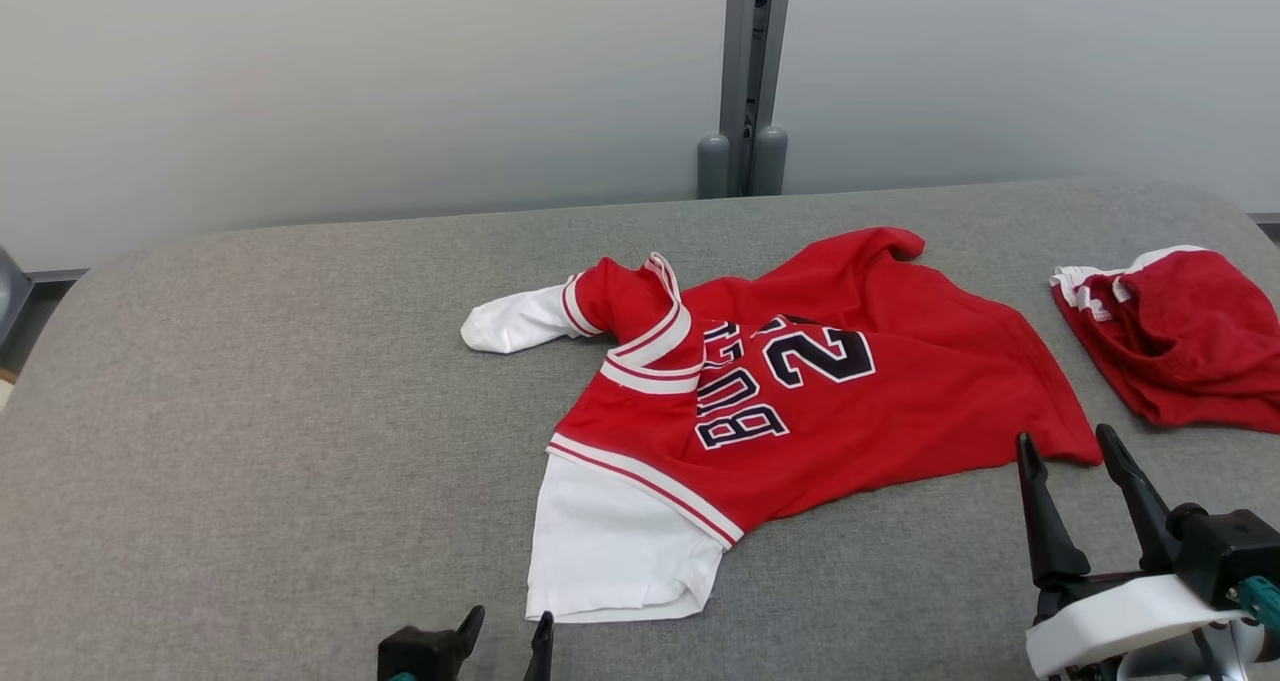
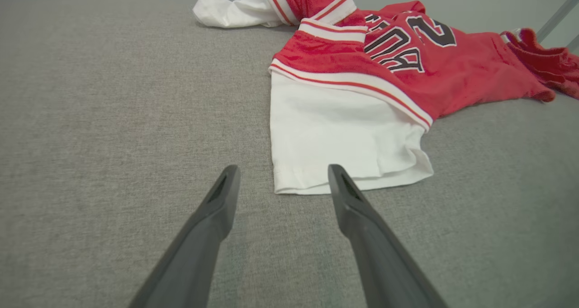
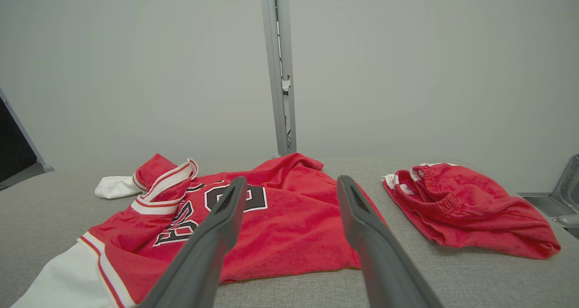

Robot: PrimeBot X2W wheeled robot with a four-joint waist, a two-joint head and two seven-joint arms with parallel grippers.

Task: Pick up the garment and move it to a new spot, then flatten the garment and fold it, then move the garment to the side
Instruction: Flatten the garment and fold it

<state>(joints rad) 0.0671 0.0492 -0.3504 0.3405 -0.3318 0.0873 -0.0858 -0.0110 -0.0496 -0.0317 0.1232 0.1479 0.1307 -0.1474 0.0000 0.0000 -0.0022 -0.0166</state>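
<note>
Currently I note the red jersey (image 1: 900, 401) lying crumpled on the desk (image 1: 250, 411), untouched. Left jaws stand wide, empty, just beside its white sleeve (image 2: 334, 131); right jaws wide, empty, near its hem (image 1: 960, 469).

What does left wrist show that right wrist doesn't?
Left wrist, not right: the open left gripper and the near white sleeve's cuff. Right wrist, not left: the open right gripper and the shorts whole. Both: the jersey, its far sleeve, the grey table, part of the shorts.
</note>
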